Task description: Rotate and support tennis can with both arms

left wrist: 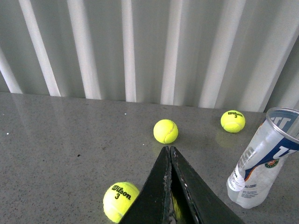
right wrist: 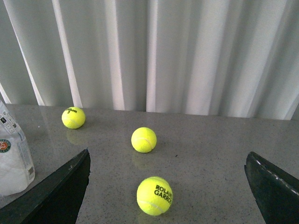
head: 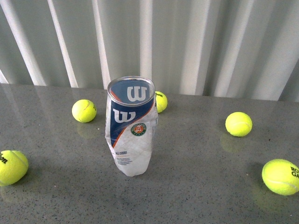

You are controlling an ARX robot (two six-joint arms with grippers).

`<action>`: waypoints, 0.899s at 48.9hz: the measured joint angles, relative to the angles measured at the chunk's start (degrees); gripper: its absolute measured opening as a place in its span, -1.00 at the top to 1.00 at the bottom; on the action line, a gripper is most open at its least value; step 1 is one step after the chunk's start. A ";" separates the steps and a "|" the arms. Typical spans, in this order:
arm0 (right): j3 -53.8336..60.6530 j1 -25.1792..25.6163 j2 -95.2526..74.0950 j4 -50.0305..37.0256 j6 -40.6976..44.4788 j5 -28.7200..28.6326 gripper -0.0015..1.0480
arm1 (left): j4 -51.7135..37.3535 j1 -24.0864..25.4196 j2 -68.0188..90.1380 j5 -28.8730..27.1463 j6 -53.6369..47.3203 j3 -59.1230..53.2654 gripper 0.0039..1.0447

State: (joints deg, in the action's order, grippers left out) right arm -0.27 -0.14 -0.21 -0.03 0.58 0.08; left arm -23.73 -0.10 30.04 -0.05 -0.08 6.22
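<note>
Clear plastic: your tennis can [head: 130,126] stands upright near the middle of the grey counter [head: 196,172], its open mouth up, the navy-and-white Wilson label facing you.
Can contents: no ball shows inside it.
Can contact: neither end effector touches it; both arms are out of your front view.
Left end effector [left wrist: 169,154]: clenched on nothing, the two black fingers pressed together at the tips, low over the counter, the can to its right.
Right end effector [right wrist: 168,186]: released, its fingers spread wide apart with bare counter and a ball between them; the can sits just off its left finger [right wrist: 56,189].
Balls, left side: one at the near left edge [head: 11,166], one further back to the left of the can [head: 84,110].
Ball behind the can: one [head: 160,101] partly hidden just behind its right shoulder.
Balls, right side: one [head: 238,123] further back, one marked Roland Garros [head: 281,176] nearer you.
Backdrop: white pleated curtain [head: 196,42] behind the counter's far edge.
</note>
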 joint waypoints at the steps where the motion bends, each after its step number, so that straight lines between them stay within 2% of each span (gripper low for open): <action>1: 0.00 0.00 0.00 0.00 0.00 0.00 -0.87 | 0.22 0.00 -0.46 0.00 0.00 -0.28 0.93; 44: 0.00 0.00 0.00 0.00 0.00 0.00 -0.87 | 11.15 0.00 -17.66 0.04 0.15 -4.81 0.93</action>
State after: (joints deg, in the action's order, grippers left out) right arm -0.27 -0.14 -0.21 -0.03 0.58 0.08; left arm -12.58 -0.10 12.38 -0.01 0.08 1.41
